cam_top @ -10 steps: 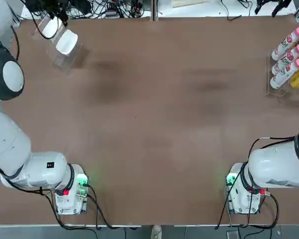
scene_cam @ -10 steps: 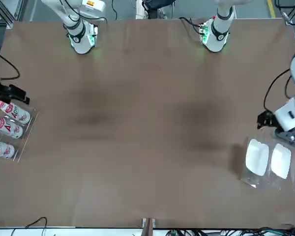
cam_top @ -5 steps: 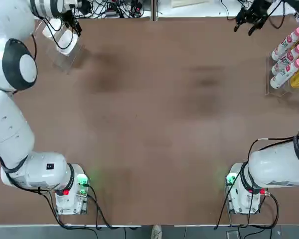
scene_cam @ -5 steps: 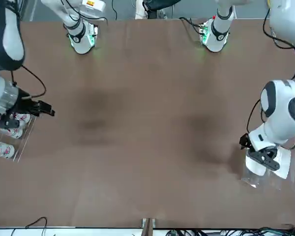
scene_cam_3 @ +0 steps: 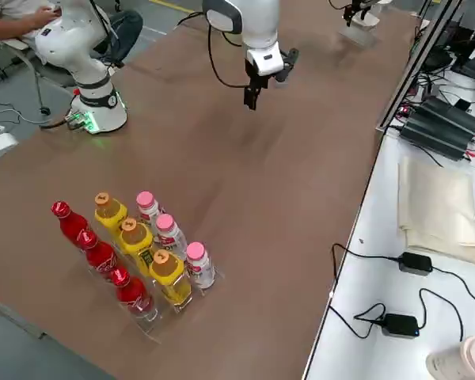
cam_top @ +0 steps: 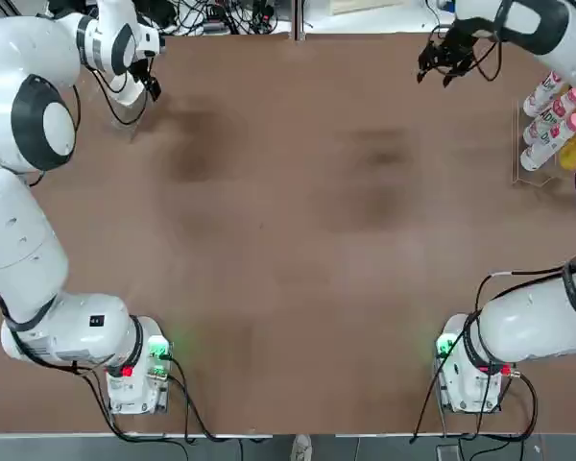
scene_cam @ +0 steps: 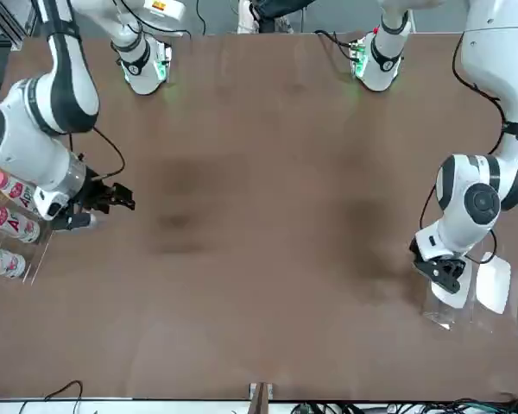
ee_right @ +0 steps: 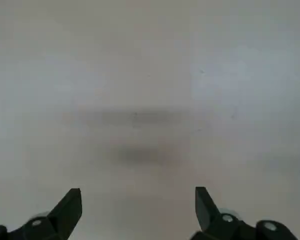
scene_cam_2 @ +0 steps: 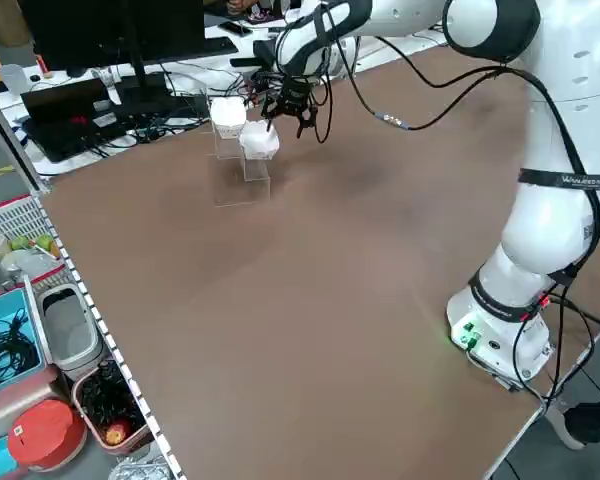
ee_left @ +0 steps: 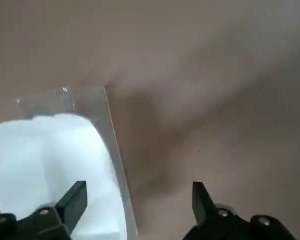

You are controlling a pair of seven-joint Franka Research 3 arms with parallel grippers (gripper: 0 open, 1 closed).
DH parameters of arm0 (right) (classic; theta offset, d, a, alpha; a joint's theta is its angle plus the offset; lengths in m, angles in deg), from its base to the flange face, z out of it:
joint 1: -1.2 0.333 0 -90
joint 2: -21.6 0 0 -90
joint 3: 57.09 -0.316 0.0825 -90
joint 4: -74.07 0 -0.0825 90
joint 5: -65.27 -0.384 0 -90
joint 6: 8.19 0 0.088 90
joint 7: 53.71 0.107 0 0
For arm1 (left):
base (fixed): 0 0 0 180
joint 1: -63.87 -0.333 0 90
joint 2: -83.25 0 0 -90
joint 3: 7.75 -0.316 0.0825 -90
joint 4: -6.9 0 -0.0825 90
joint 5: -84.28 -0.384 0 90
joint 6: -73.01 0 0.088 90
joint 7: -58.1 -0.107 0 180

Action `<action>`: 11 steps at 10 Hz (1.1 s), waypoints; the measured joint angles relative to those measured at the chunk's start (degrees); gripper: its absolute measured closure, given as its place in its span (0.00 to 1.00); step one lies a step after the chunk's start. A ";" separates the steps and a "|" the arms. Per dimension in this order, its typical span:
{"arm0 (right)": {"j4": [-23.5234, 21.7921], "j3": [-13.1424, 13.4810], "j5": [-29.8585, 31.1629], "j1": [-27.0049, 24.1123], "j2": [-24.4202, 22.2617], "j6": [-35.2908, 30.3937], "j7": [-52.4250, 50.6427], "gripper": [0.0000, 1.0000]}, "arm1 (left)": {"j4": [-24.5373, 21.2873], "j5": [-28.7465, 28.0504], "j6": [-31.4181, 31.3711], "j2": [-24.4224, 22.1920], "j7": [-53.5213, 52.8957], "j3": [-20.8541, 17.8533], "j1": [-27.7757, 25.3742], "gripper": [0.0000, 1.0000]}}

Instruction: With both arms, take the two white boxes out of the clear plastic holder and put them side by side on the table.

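White boxes (scene_cam_2: 243, 128) are seen in a clear holder (scene_cam_2: 242, 185) on a brown counter (cam_top: 298, 240), with pink-capped white bottles (scene_cam_3: 172, 239), yellow bottles (scene_cam_3: 146, 257) and red bottles (scene_cam_3: 101, 260) alongside.

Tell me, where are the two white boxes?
The two white boxes sit in the clear holder at the table's far left corner, with the left pincer right beside them.

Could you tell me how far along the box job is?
Nothing is done yet: both boxes sit in the holder. In hand: the left gripper, open, hangs at the nearer box without gripping it. The right gripper is open over bare table, far from the holder. Left: lifting both boxes out and placing them side by side.
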 joint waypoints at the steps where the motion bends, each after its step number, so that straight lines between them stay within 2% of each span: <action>1: -0.63 -0.04 -0.10 2.12 -0.02 0.99 0.07 0.00 | -0.22 -1.58 0.47 0.00 0.15 -0.17 -0.23 0.28; 3: -1.78 -0.05 -4.93 4.26 0.09 1.38 0.69 0.00 | -0.40 -6.38 0.68 0.01 0.99 -0.23 -1.05 0.61; 4: -2.33 -0.02 -7.01 4.34 0.47 1.48 0.67 0.00 | -0.45 -7.04 0.69 0.02 1.04 -0.24 -1.41 0.77; 5: -2.76 -0.01 -7.97 4.71 1.27 2.80 0.67 0.00 | -0.46 -7.12 0.69 0.02 1.64 -0.21 -1.43 0.83; 7: -5.13 -0.02 -10.71 6.88 4.36 10.72 0.67 0.00 | -0.39 -7.29 0.68 -0.03 5.64 0.09 -1.04 0.96; 9: -6.96 -0.03 -13.07 9.80 6.92 16.14 2.21 0.00 | 0.49 -7.34 2.91 -0.49 8.73 1.05 -0.62 0.98; 11: -7.10 0.00 -13.66 11.93 7.40 17.81 10.38 0.00 | 2.68 -7.32 8.34 -1.46 12.61 4.41 -0.52 0.98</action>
